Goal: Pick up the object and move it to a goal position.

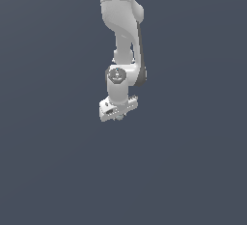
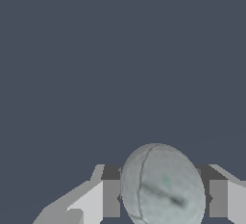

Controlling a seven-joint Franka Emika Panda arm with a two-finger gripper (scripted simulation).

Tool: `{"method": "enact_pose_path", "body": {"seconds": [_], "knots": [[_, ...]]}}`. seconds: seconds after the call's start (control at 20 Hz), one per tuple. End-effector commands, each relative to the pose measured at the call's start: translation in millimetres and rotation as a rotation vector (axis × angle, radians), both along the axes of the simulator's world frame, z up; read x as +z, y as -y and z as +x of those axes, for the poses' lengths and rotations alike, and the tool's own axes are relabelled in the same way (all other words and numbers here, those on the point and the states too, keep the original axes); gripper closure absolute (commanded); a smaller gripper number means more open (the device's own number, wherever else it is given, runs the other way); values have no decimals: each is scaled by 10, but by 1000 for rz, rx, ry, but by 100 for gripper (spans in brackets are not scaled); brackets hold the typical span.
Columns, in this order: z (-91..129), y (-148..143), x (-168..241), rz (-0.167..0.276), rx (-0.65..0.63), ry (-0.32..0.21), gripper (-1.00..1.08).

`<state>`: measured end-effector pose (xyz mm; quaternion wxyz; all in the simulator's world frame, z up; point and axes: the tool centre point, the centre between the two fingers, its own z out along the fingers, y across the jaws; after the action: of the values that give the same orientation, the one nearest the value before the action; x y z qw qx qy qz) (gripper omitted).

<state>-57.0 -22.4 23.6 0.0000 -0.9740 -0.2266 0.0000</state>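
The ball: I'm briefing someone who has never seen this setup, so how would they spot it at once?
Start from the white arm hanging over the plain dark grey floor, then follow it down to the gripper. In the wrist view, the ball sits between the two fingers. It alone is round, pale grey-green and crossed by dark seams.

All around our gripper (image 1: 118, 115) we see only flat, dark blue-grey ground, so the way is free to the exterior view's left, right and below. The one thing filling the gap between our fingers (image 2: 111, 196) is the ball (image 2: 162, 185); nothing else stands nearby.
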Motion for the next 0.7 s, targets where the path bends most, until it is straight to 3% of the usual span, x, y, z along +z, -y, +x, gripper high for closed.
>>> {"method": "enact_pose_path", "body": {"seconds": [0.0, 0.65], "knots": [[-26, 173, 17, 0, -1, 0, 108], [-231, 1563, 145, 0, -1, 0, 108]]}}
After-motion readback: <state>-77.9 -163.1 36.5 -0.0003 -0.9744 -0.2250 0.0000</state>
